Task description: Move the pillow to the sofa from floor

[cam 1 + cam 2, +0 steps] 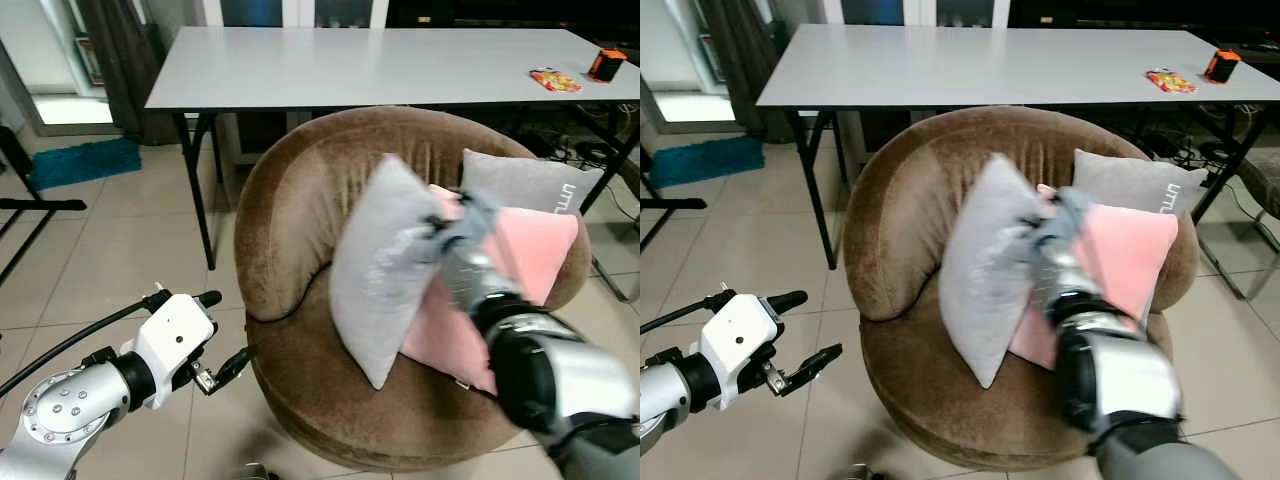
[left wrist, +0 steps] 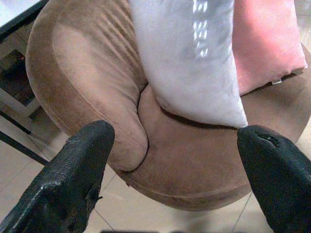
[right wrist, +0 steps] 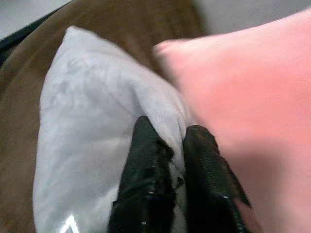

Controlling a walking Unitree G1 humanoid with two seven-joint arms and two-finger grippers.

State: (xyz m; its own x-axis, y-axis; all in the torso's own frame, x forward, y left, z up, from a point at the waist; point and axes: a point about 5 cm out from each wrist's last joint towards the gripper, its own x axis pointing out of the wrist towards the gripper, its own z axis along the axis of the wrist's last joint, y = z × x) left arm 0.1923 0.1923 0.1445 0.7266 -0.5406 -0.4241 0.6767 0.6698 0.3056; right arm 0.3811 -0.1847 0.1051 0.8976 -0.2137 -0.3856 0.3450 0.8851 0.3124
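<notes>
Right pincer (image 3: 167, 145) (clamped), pillow (image 1: 385, 265) upright

The sofa (image 1: 300, 270) stands just in front of the table (image 1: 380, 65); on its seat the pillow (image 1: 385, 270) stands on a corner; a second cushion (image 1: 520, 260) leans to its right; a third cushion (image 1: 530, 185) rests behind, against the sofa's back.

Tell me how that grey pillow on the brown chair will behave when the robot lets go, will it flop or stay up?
The grey pillow looks soft: its cover bunches where the right gripper pinches it. It probably weighs little, hanging from one pinch. It stands on a corner, leaning against the pink pillow, so it may slump onto the chair seat.
</notes>
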